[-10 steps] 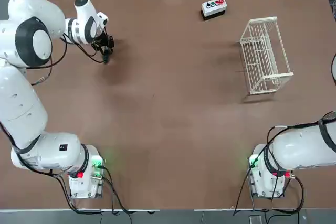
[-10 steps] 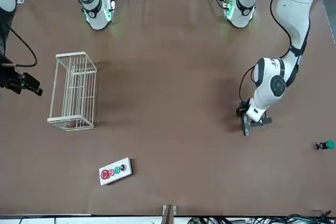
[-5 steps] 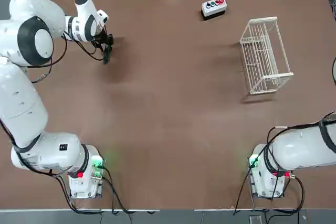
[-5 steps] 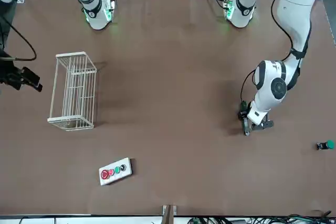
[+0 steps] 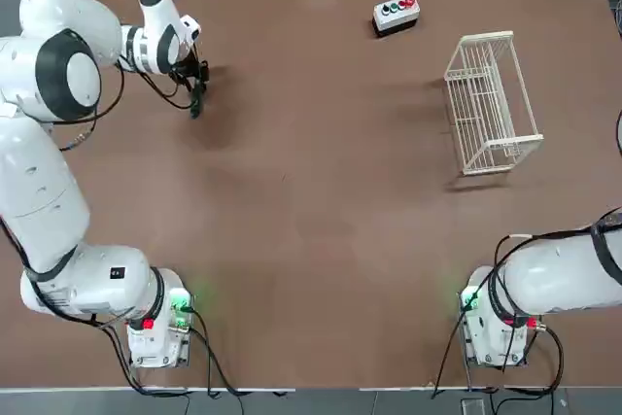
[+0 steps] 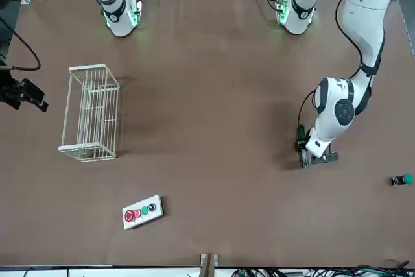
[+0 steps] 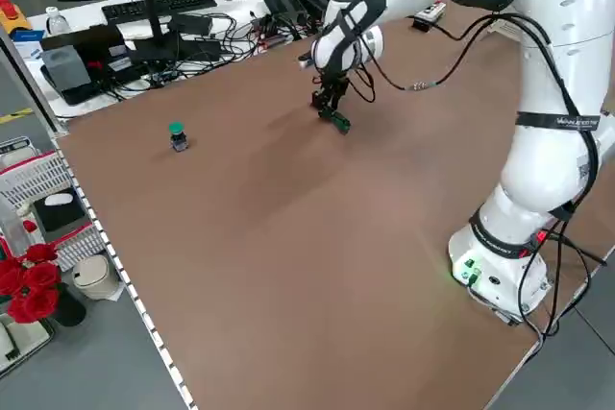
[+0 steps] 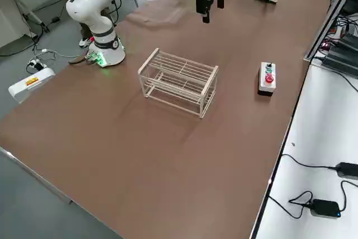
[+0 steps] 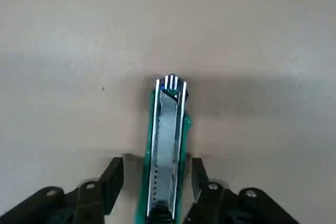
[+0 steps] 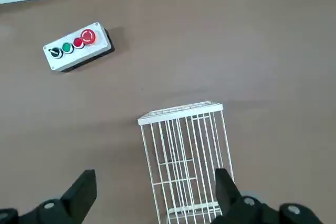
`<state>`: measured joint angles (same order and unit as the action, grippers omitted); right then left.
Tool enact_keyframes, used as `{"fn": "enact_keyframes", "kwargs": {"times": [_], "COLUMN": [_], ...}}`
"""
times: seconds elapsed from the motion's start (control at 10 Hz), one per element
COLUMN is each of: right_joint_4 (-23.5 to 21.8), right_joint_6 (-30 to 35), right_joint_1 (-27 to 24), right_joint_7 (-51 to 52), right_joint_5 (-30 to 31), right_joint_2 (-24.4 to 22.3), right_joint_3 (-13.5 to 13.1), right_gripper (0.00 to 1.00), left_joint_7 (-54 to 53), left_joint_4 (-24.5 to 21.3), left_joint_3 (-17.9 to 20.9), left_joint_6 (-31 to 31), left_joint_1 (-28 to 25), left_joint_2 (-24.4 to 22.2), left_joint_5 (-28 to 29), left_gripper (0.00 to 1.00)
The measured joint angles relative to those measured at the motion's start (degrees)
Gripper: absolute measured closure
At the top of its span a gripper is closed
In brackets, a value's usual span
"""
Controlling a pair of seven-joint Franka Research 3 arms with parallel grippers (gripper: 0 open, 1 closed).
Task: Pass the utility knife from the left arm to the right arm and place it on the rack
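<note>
Compared against views from a second and half a second earlier: left tool shifted only slightly over the utility knife, wrist settling lower at about 10 o'clock on the worktop seen from overhead. Fingers noted apart, one on each side of the knife body, with a small gap visible on both sides; nothing gripped yet. Knife lying flat on the worktop, blade end pointing away from the wrist. Judged: approach finished, closing on the knife due next, handover not begun. Right tool found spread wide and empty, raised above the rack at about 2 o'clock, little changed apart from a small drift in the front view. Rack empty. Button box at 12 o'clock and green-capped knob untouched.
</note>
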<state>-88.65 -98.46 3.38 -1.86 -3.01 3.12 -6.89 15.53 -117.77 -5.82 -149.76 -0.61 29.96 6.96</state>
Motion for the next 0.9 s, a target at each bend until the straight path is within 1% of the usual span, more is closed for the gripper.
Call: {"fn": "enact_keyframes", "kwargs": {"times": [0.2, 0.4, 0.5, 0.6, 0.9], "right_joint_4": [0.57, 0.90, 1.11, 1.21, 1.30], "right_joint_6": [0.01, 0.01, 0.01, 0.02, 0.11], "right_joint_1": [-0.01, -0.01, -0.01, -0.01, 0.00], "right_joint_7": [-0.01, 0.00, 0.00, 0.00, 0.02], "right_joint_5": [0.00, 0.00, 0.00, 0.00, 0.00], "right_joint_2": [-0.02, -0.02, -0.03, -0.03, -0.05], "right_joint_3": [-0.11, -0.13, -0.14, -0.14, -0.10], "right_gripper": [0.00, 0.00, 0.00, 0.00, 0.00], "left_joint_7": [0.01, 0.01, 0.01, 0.01, 0.06], "left_joint_4": [0.59, 0.92, 1.02, 1.10, 1.39], "left_joint_3": [0.00, 0.00, 0.00, 0.01, 0.02], "left_joint_6": [0.00, 0.00, 0.00, 0.00, 0.00], "left_joint_1": [-0.12, -0.15, -0.19, -0.24, -0.55], "left_joint_2": [0.73, 1.09, 1.10, 1.11, 1.14], "left_joint_5": [0.95, 0.96, 0.96, 0.96, 0.96], "left_gripper": [0.42, 0.48, 0.53, 0.63, 0.64]}}
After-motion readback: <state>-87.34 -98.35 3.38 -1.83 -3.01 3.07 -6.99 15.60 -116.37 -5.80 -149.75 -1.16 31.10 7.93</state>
